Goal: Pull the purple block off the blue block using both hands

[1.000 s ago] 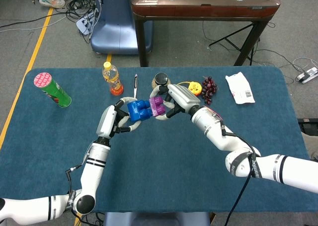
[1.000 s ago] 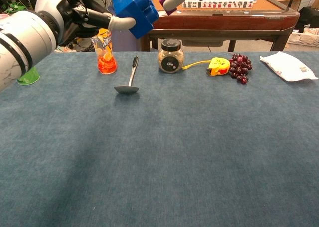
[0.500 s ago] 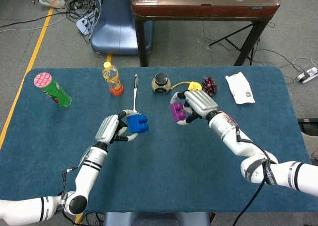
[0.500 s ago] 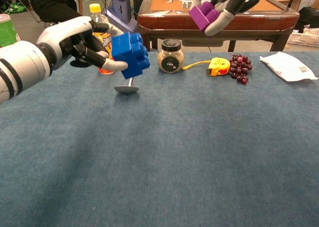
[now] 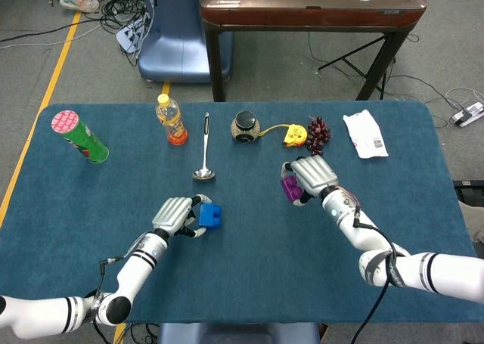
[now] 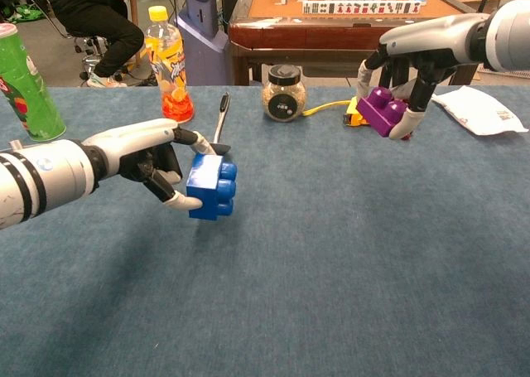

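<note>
Bare table (image 5: pixel 249 246) between both hands

The light is bright, even and soft, and seems to come from above. Shadows on the blue table (image 5: pixel 249 238) are weak; a faint one lies under the blue block (image 6: pixel 210 187). Both views are sharp, without motion blur. In the chest view, straight lines bend slightly near the edges.

The left hand (image 5: pixel 172 215) grips a blue plastic block (image 5: pixel 209 216); the right hand (image 5: pixel 312 176) holds a purple plastic block (image 5: pixel 290 187), well apart.
</note>
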